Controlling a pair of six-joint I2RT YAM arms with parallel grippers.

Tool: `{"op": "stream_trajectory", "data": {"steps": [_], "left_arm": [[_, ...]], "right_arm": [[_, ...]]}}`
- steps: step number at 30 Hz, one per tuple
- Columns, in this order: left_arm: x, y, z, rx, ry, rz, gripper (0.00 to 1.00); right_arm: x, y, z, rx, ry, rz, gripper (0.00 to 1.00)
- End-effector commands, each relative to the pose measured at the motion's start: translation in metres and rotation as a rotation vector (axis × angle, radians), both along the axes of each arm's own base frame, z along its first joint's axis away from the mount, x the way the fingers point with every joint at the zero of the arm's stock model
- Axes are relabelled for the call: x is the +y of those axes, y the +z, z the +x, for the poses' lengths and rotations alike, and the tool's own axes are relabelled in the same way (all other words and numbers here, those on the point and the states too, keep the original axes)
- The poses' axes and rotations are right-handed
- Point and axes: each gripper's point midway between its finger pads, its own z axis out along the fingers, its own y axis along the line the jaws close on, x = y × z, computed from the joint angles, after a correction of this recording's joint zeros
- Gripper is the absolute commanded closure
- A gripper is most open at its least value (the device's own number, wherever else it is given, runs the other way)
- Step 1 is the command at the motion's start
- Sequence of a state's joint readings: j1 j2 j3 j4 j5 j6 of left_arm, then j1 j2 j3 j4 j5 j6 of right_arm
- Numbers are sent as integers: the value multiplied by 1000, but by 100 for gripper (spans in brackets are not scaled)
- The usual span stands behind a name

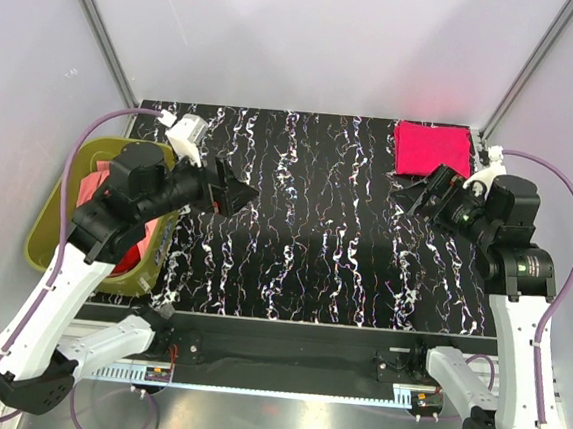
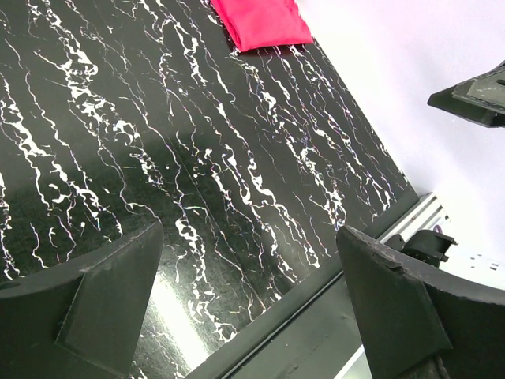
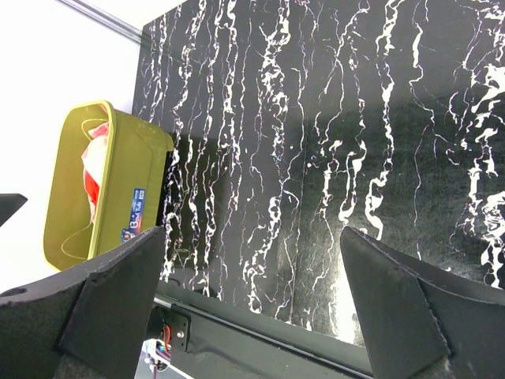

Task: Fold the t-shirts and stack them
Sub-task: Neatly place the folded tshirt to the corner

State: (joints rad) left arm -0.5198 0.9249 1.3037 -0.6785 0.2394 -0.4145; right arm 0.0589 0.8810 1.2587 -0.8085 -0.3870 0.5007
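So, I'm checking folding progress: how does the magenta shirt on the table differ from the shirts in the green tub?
The magenta t-shirt is folded flat; the tub shirts are crumpled. The magenta t-shirt lies on the table, at its far right corner; the tub shirts sit in the olive tub at left. The tub shirts show red and pale pink, not magenta. Both are soft cloth.

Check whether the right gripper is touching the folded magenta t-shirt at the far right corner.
Apart. The left wrist view shows the magenta t-shirt lying flat with bare table past its near edge, and the right gripper hanging clear, jaws open.
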Motion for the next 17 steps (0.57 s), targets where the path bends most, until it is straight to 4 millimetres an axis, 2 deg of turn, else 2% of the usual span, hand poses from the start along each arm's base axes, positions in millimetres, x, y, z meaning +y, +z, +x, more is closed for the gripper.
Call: {"op": "stream_trajectory", "data": {"steps": [1, 17], "left_arm": [[-5, 10, 1, -53, -34, -20, 1], [-6, 5, 0, -45, -35, -27, 1]], "right_arm": [[5, 8, -3, -35, 19, 25, 0], [8, -2, -15, -18, 27, 51, 0]]}}
